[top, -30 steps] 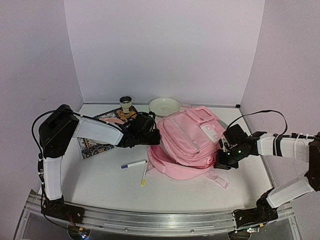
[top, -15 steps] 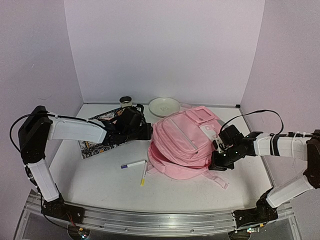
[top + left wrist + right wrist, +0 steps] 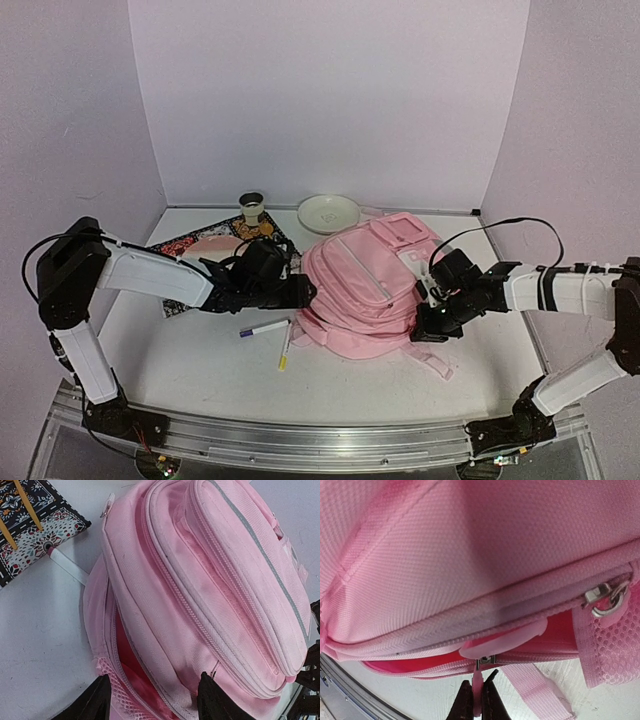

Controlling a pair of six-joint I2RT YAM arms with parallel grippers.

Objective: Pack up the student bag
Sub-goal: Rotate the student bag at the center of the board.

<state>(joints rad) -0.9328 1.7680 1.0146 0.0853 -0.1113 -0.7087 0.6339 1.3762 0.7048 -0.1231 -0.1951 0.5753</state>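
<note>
Closest to the arms, a blue-tipped pen (image 3: 265, 327) and a yellow-tipped pen (image 3: 286, 350) are lying on the table (image 3: 200, 350), just beside the student bag (image 3: 365, 280), which is sitting in the middle of the table. The right gripper (image 3: 478, 690) is pinching the bag's pink zip pull (image 3: 477, 675) tight at the near right side. The big change is on the other side. A moment ago the left gripper (image 3: 154, 680) was squeezed nearly shut at the bag's raised edge, and now it is reaching back to the bag, its fingers spread apart over the bag's left end. The bag is slumping flatter, but a dark pink gap is showing along its side. I think the bag is not open enough yet for the pens to go in next. Farther back, a patterned mat (image 3: 180, 247), a plate (image 3: 328, 212) and a small cup (image 3: 252, 206) are waiting.
</note>
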